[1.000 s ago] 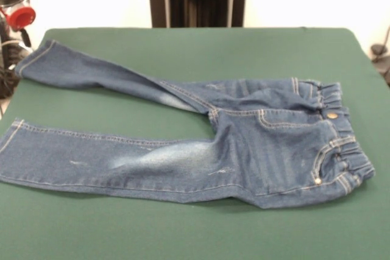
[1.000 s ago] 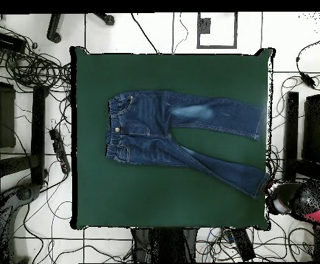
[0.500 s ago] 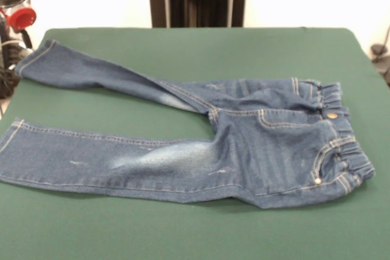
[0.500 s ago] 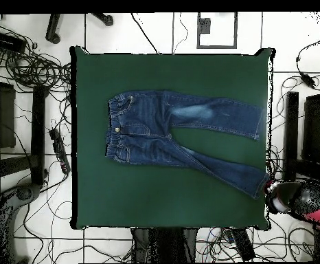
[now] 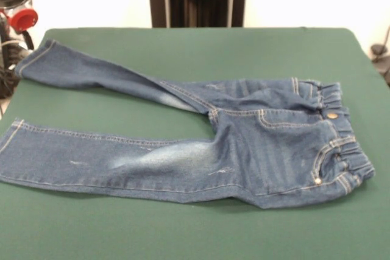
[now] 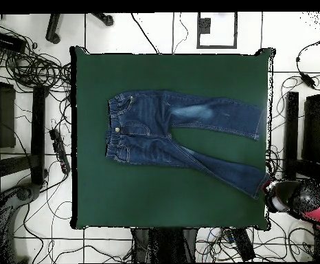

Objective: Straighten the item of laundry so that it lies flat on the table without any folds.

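One pair of jeans [image 5: 244, 144] lies on one green table [image 5: 183, 47], no other item on the cloth. In the front view the waistband [image 5: 344, 141] sits at the right, gathered, with one brass button [image 5: 331, 114] showing; two legs run left. The near leg [image 5: 91, 159] lies fairly flat and straight, a pale faded patch [image 5: 164, 156] near its top, its cuff at the table's left edge. The far leg [image 5: 91, 71] angles away toward the far left corner, one smaller pale patch where it meets the seat. The far hip lies spread flat, the denim only lightly wrinkled under the waistband there. From overhead the jeans [image 6: 149, 134] occupy the middle of the table [image 6: 169, 199], waist to the left, legs spreading to the right. The robot arm [image 6: 303, 201], red and black, sits off the table's corner beside the far leg's cuff; the gripper's state cannot be made out.
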Controlling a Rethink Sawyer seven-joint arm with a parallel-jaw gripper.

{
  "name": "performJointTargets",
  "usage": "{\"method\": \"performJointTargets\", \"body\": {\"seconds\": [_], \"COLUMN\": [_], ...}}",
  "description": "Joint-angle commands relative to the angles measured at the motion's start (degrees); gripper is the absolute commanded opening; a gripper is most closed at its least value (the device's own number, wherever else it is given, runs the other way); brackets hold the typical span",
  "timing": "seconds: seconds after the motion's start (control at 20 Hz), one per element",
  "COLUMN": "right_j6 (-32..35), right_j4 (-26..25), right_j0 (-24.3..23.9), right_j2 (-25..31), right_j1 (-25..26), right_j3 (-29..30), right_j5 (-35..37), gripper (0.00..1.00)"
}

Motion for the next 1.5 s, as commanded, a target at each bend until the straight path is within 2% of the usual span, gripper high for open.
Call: {"method": "performJointTargets", "body": {"seconds": [0.05,0.35,0.55,1.0,1.25,1.5], "right_j6": [6.98,6.92,11.54,9.5,9.41,8.48], "right_j4": [3.58,3.07,6.78,7.45,7.13,8.1], "right_j0": [4.41,3.93,3.22,6.42,7.23,7.3], "right_j2": [3.77,3.43,3.81,0.22,-0.29,0.03], "right_j1": [3.86,3.75,3.78,4.72,5.11,5.13], "right_j3": [2.11,3.83,5.43,3.73,4.58,4.88], "right_j5": [-1.04,-4.74,-7.98,-3.7,-4.16,-1.37], "gripper": [1.0,1.0,1.0,1.0,1.0,1.0]}}
